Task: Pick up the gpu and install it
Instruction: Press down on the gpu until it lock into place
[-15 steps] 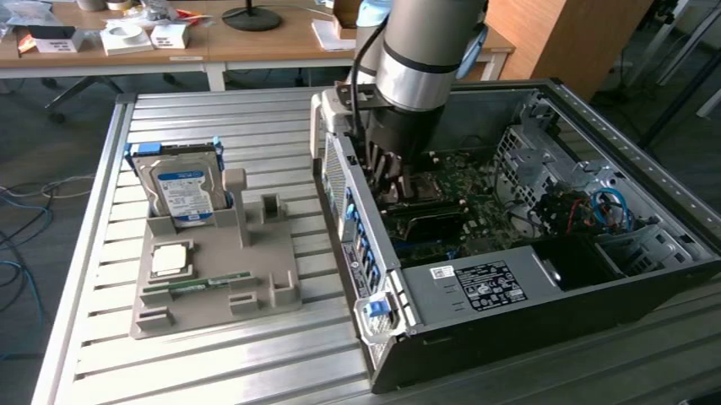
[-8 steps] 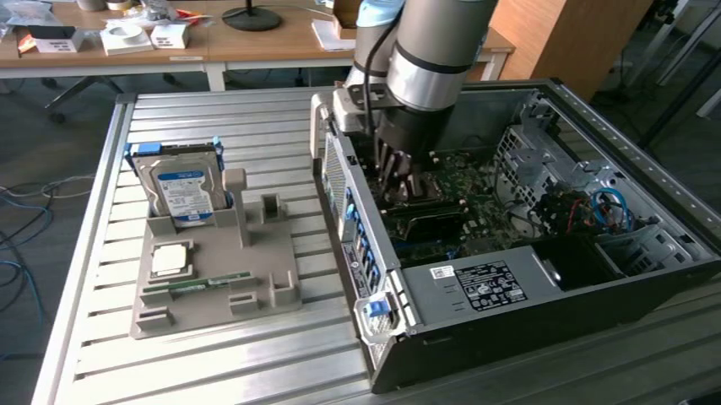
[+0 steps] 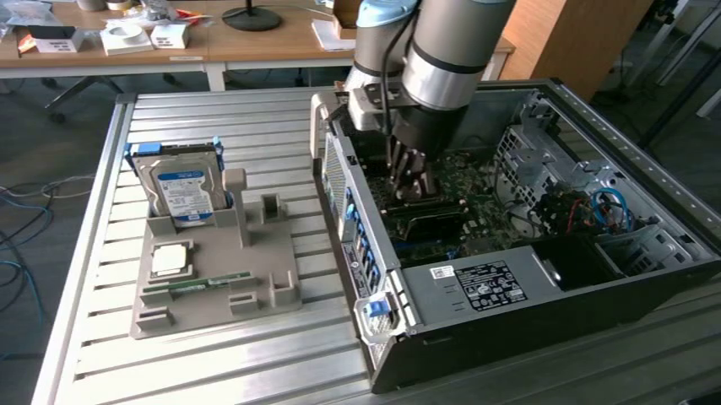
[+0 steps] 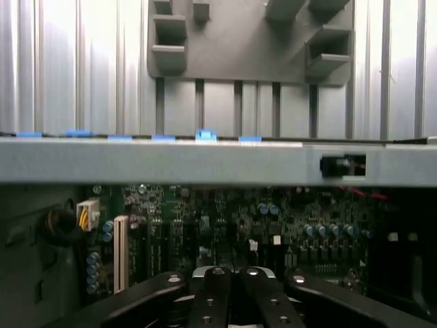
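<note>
**Q:** Where is the end effector [image 3: 411, 198]?

**A:** Lowered into the open computer case [image 3: 496, 287] on the slatted bench [image 3: 225, 354], its fingers pressed together just over the motherboard [image 4: 205, 219].

**Q:** And the gpu [image 3: 426, 224]?

**A:** Inside the case, lying across the motherboard right beneath the fingertips. It is not clear whether they pinch its edge. The blue-labelled hard drive [image 3: 182, 190] stands in the grey holder [image 3: 214, 299] beside the case.
</note>
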Robot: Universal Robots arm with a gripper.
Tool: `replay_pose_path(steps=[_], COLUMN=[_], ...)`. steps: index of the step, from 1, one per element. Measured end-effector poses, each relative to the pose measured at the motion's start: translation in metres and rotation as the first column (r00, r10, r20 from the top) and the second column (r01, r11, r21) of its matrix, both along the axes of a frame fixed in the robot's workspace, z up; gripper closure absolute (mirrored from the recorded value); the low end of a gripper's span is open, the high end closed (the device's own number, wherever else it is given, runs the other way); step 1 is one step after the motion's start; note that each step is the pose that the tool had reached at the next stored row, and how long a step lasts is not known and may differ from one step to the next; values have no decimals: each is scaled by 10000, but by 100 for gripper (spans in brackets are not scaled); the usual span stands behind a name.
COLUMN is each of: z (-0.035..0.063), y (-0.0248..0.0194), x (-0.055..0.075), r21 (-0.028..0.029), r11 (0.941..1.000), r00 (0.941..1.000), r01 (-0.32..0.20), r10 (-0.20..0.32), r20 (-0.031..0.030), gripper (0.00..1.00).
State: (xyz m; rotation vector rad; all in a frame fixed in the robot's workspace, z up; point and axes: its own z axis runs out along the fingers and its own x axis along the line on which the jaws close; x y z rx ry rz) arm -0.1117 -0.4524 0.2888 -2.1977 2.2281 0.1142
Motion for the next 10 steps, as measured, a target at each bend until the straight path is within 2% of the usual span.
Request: replay_pose_path(steps=[10], z=[0], y=[0], x=[191], r21=[79], r11=[10000], r00=[10000], r01=[-9], r10=[9], r20=[0], gripper=[89])
